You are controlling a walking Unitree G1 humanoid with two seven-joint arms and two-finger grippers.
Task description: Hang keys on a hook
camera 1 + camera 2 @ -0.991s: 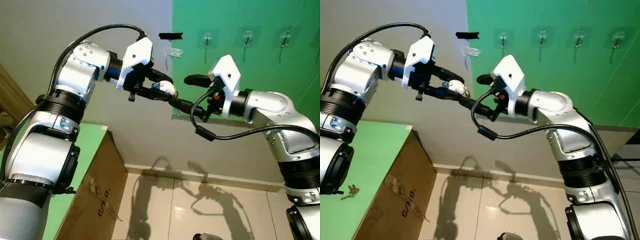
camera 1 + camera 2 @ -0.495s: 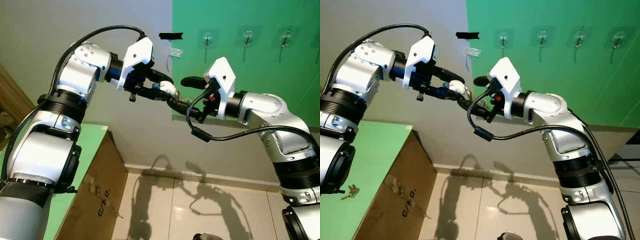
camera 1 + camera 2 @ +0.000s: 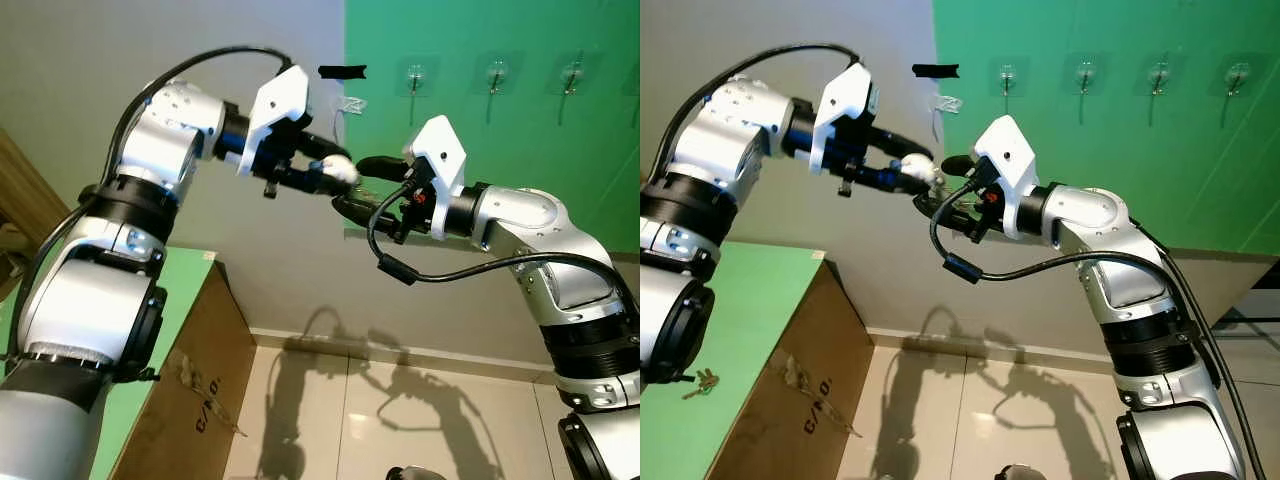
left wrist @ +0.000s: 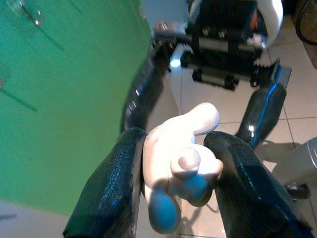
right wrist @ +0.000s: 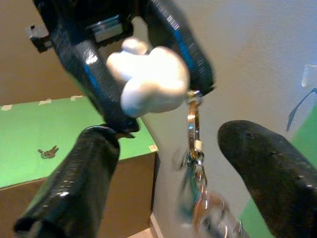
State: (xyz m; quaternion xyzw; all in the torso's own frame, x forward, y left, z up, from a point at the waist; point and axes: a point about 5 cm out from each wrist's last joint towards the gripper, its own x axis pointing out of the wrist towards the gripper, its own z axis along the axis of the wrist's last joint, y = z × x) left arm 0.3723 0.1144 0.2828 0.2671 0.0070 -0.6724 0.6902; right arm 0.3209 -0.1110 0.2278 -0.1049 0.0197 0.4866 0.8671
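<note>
keys (image 5: 198,198) blurred, second keys (image 5: 48,152) too small

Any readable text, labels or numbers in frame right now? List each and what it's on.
Dark stencilled marking on the side of the cardboard box: a few characters, seen at a slant and too blurred to read for certain.
Black tape strip on the wall: no lettering on it.
White keychain figure in the left gripper: no lettering.
Right gripper, wall hooks: no labels legible.

Head stereo pair looks forward at green wall (image 3: 480,150); wrist cameras close, facing each other.
</note>
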